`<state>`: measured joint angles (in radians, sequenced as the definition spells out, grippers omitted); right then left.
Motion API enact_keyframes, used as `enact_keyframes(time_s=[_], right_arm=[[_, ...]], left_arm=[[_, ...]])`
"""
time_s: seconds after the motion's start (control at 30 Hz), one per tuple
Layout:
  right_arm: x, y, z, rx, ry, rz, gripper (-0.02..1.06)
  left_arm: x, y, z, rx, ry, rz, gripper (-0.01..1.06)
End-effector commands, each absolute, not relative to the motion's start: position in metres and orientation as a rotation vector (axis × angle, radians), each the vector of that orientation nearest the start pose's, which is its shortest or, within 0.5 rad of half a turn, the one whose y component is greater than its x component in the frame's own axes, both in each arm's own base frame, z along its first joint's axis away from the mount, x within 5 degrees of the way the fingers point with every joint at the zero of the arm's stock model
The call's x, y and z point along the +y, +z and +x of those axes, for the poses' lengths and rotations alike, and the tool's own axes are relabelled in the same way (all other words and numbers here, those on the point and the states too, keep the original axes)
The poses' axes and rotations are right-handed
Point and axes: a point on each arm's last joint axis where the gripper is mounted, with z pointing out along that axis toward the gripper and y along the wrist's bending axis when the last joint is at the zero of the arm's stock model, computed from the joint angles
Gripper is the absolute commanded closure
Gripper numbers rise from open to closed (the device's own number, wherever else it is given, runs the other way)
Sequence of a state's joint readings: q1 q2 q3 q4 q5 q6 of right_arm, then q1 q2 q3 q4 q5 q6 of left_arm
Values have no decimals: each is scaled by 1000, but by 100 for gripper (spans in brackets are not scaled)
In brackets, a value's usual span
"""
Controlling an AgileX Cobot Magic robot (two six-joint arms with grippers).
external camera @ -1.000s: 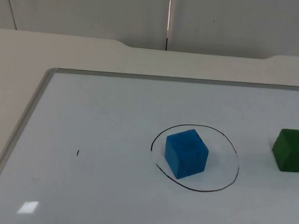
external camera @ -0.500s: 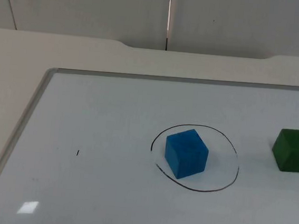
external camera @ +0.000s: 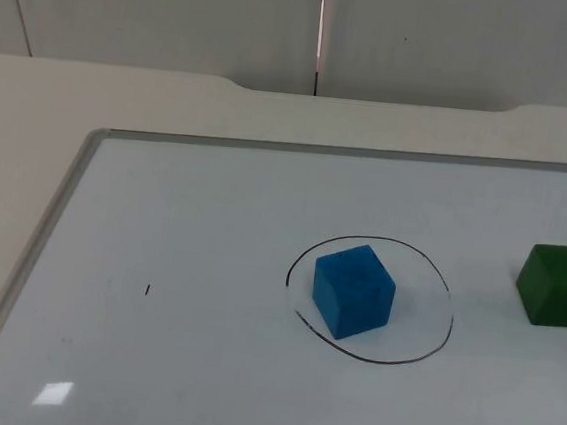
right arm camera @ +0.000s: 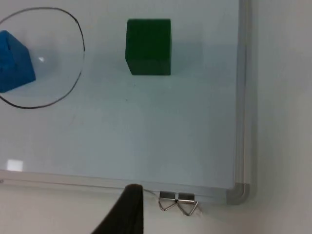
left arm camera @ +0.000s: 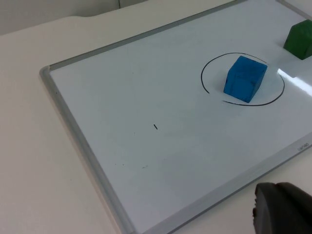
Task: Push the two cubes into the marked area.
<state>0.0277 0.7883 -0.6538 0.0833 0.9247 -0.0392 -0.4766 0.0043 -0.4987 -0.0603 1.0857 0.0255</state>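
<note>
Whiteboard [right arm camera: 242,97] corner clips [right arm camera: 178,201], right wrist.

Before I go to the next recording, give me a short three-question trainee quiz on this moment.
1. True or false: the blue cube lies inside the drawn circle.
2. Which cube is still outside it? A) blue B) green C) both
3. Fill in: both cubes rest on a ____.

Key: 1 true. 2 B, the green cube sits apart from the circle, nearer the right arm's side. 3 whiteboard.
</note>
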Motion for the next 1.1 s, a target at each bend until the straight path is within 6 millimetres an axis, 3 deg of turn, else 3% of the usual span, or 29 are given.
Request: enact_keyframes(time_s=[0.0, 0.43, 0.77, 0.83, 0.9, 1.07], right_arm=[[10, 282, 142, 2560, 102, -42, -1], [10, 255, 177, 2673, 103, -25, 0], [12, 280, 211, 2623, 134, 16, 7], [13, 282, 228, 2603, 132, 22, 18], [13, 281, 232, 2606, 132, 22, 21], [13, 261, 270, 2663, 134, 53, 57]], left_arm=[[-2, 274, -6, 2017, -346, 510, 105], [-2, 274, -6, 2017, -346, 510, 105], [-2, 274, -6, 2017, -346, 510, 105], [-2, 274, -6, 2017, -346, 510, 105], [-2, 274, -6, 2017, -346, 510, 105], [-2, 274, -6, 2017, -346, 510, 105]])
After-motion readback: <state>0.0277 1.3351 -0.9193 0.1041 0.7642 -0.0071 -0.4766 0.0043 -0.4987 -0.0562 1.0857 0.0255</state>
